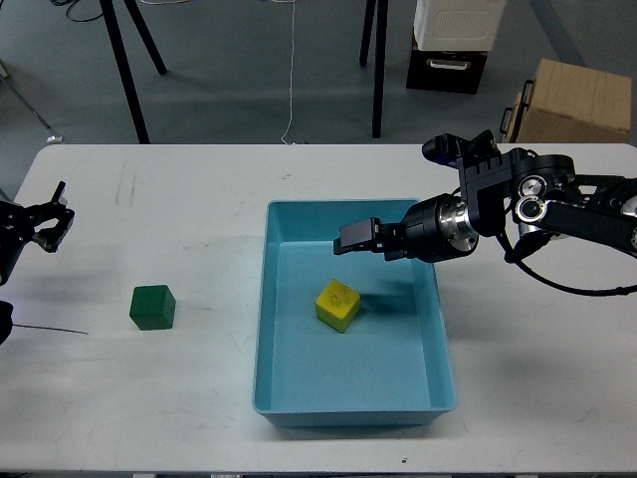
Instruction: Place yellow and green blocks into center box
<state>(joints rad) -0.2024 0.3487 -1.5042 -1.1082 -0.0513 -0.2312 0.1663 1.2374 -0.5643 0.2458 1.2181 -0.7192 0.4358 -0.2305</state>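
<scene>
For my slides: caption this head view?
Yellow block in blue tray; green block outside on table.

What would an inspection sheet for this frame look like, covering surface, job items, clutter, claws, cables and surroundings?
Surface: white table, faint scuffs.
Job's things: yellow block lies tilted inside the light-blue tray; green block sits on the table left of the tray, outside it.
Clutter: nothing seen.
Claws: right claw is over the tray above the yellow block, holding nothing, opening not clear; left claw is at the table's left edge, fingers apart, empty.
Cables: black cable loops under the right arm; thin white cord hangs behind the table.
Surroundings: grey floor, black stand legs, wooden cabinet, white-and-black container.
</scene>
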